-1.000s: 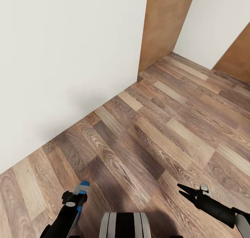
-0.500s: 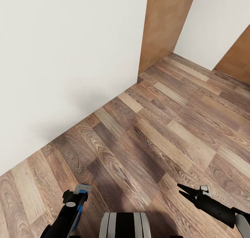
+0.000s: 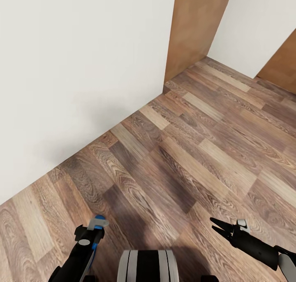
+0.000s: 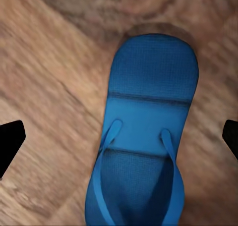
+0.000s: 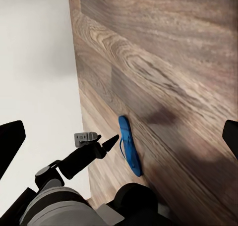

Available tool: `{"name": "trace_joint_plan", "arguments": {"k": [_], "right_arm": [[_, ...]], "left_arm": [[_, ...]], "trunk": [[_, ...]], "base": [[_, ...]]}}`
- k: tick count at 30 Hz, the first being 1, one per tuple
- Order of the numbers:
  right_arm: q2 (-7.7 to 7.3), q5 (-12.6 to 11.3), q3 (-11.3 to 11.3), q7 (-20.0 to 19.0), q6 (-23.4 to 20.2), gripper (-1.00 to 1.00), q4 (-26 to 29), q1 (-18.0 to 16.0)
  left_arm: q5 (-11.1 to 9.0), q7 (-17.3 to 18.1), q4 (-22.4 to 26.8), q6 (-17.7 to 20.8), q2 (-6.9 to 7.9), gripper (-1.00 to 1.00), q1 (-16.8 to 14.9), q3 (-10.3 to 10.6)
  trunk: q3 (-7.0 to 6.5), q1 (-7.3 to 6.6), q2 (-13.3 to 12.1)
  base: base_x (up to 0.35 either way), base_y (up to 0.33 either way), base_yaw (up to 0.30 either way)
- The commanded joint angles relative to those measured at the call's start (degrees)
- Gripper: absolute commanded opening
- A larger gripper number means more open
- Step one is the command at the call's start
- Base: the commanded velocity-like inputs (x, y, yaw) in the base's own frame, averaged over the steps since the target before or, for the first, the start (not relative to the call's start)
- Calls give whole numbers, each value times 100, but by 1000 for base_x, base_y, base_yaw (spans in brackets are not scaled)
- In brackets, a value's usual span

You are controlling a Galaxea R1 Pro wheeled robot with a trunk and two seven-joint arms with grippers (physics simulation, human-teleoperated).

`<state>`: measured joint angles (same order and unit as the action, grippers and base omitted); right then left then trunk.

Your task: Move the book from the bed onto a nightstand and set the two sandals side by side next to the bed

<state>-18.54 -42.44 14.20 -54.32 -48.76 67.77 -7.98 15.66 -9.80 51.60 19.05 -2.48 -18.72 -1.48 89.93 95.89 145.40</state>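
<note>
Sandal [image 4: 146, 137] lies between spread jaws, floor [image 3: 197, 150] open.

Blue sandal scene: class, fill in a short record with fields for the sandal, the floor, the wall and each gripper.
sandal: blue sandal lying flat on the floor, straps up, under the left gripper
floor: wood-plank floor
wall: white wall meeting a brown panel
left gripper: open, above the sandal, not touching it
right gripper: open, holding nothing
</note>
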Motion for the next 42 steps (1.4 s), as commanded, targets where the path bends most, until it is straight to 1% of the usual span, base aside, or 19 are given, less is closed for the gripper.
{"name": "trace_joint_plan", "arguments": {"k": [1, 20, 27, 32, 42], "right_arm": [[-1, -10, 3, -9, -28, 100, -1, -2], [-1, -10, 3, -13, -28, 100, 5, -2], [-1, -10, 3, -12, -28, 100, 8, -2], [-1, -10, 3, -14, -28, 100, 8, -2], [-1, -10, 3, -13, -28, 100, 8, -2]], "left_arm": [[40, 5, 8, 29, -5, 100, 0, -10], [38, 5, -1, 29, -6, 100, 0, -10], [36, 5, -1, 29, 0, 100, 0, -10], [36, 5, -1, 29, 2, 100, 0, -10], [34, 5, -1, 29, 2, 100, 0, -10]], "trunk": [[26, 1, 3], [447, 50, 28], [447, 50, 28], [558, 63, 35], [558, 63, 35]], "base": [[0, 0, 0], [0, 0, 0], [0, 0, 0], [0, 0, 0], [0, 0, 0]]}}
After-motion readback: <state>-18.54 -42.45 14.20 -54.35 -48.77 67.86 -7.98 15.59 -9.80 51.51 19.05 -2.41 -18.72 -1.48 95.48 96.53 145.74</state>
